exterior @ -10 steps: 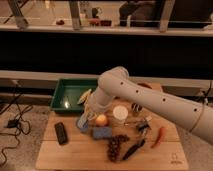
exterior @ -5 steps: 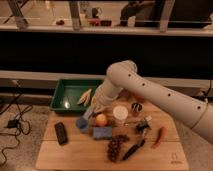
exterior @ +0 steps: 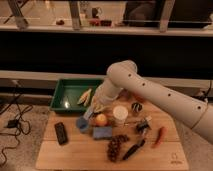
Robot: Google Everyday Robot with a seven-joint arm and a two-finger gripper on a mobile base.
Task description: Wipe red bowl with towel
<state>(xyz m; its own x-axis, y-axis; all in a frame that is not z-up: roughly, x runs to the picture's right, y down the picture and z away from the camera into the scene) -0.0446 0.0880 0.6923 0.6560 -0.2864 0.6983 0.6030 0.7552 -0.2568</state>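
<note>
My white arm reaches in from the right, and its forearm slants down to the left. My gripper (exterior: 95,107) is at the forearm's low end, over the back left of the wooden board (exterior: 75,155), beside the green tray's right front corner. It is shut. A small pale blue-grey piece, probably the towel (exterior: 89,114), shows just under it; whether it is held cannot be told. The red bowl (exterior: 139,98) is almost wholly hidden behind the arm, with only an orange-red sliver showing at the arm's lower edge.
A green tray (exterior: 62,92) with a yellowish item (exterior: 85,96) lies at the back left. The board holds a blue cup (exterior: 82,124), orange (exterior: 101,119), blue sponge (exterior: 102,132), white cup (exterior: 120,114), black remote (exterior: 61,133), grapes (exterior: 115,147), dark-handled tool (exterior: 132,149) and red chili (exterior: 159,135).
The arm's elbow has swung right and a little back. The gripper stays near the tray's right front corner. Objects on the board have not moved.
</note>
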